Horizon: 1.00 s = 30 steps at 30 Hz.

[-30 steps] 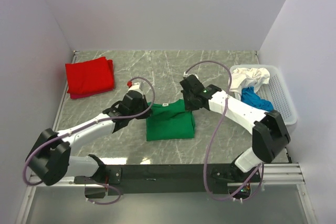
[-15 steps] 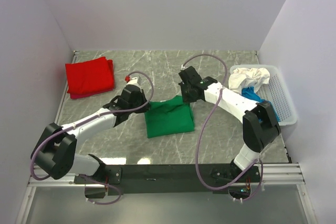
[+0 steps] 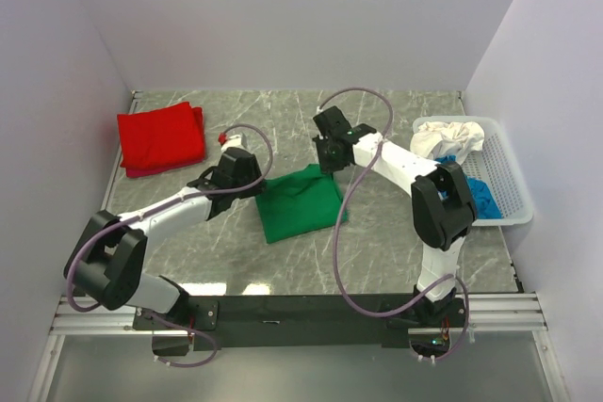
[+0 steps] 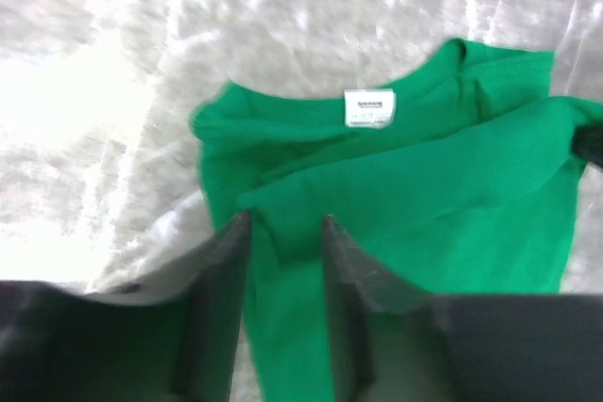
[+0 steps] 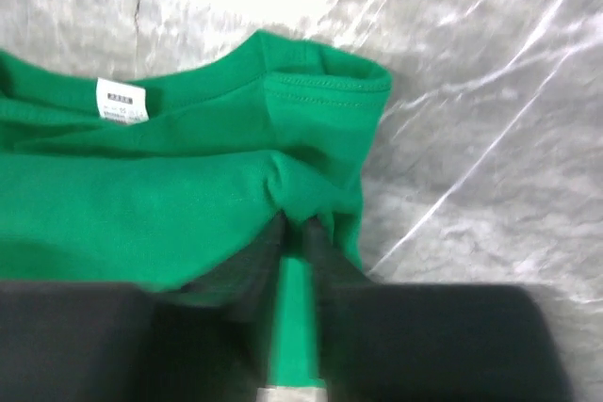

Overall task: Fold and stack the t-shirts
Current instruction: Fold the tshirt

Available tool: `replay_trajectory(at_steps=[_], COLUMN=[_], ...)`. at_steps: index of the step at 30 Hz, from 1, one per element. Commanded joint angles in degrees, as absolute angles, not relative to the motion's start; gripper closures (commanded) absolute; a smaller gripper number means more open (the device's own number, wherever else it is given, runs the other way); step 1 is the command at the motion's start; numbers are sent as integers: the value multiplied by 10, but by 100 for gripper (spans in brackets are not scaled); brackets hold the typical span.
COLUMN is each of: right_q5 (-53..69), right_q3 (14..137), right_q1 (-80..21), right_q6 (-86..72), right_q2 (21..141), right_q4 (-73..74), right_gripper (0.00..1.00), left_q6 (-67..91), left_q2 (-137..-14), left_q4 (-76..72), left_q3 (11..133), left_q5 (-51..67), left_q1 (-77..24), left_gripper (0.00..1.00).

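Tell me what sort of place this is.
Probably a robot lab test cell: plain white walls box in a marble-patterned table, a left arm and right arm are bolted to a black rail, and the laundry is staged, a folded red t-shirt, a green t-shirt, a white basket.

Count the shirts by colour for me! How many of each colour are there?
Green shirt: 1
Red shirt: 1
Blue shirt, crumpled in the basket: 1
White shirt, crumpled in the basket: 1
Total: 4 shirts
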<state>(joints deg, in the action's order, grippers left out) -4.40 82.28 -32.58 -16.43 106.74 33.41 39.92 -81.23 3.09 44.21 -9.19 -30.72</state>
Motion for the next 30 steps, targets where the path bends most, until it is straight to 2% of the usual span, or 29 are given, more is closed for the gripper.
replay_trajectory(at_steps=[1,2,5,6,7,10,16,24,30], right_q5=[-49,-51,-56,-57,-57,-47,50,84,83], right_q3=[884,890,899,896,890,858,805,798,843], right_q1=[-312,-312,-312,-312,-313,-313,-315,-316,-316], right_q6=[-149,-149,-152,-155,-156,-159,-168,-176,-174], right_q2=[1069,1067,1042,1033,1013,976,975,1034,1099], right_q4=[321,323,327,326,323,311,282,275,279], right_gripper=[70,66,55,51,43,39,44,48,49], left_q6=[396,396,392,389,389,400,438,440,428], left_q2=[-782,-774,-731,-721,-703,-690,-763,-897,-960], left_q4=[41,44,50,47,44,18,-105,-218,-269], left_q3=[481,487,492,491,489,473,450,471,455], left_q5=[-175,-184,-221,-228,-232,-215,-110,-57,-36], left_q1=[-302,-303,-315,-321,-337,-375,-442,-506,-517], left_gripper=[45,25,7,6,5,2,1,1,1])
